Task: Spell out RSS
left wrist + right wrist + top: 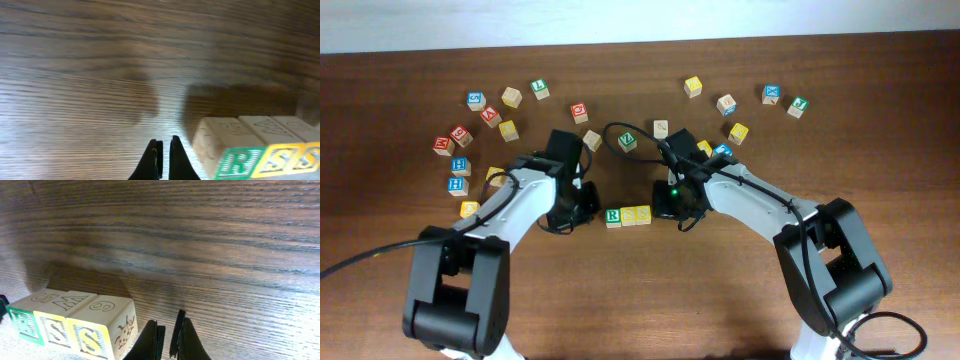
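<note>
Overhead looks straight down; both low, close wrist views share the RSS row

Table bears RSS row plus scattered, apparently lettered cubes.

We count one green R cube and two yellow S cubes, three lined up together. Around them we make out some twenty-two loose cubes, a few half hidden under the two arms.
</note>
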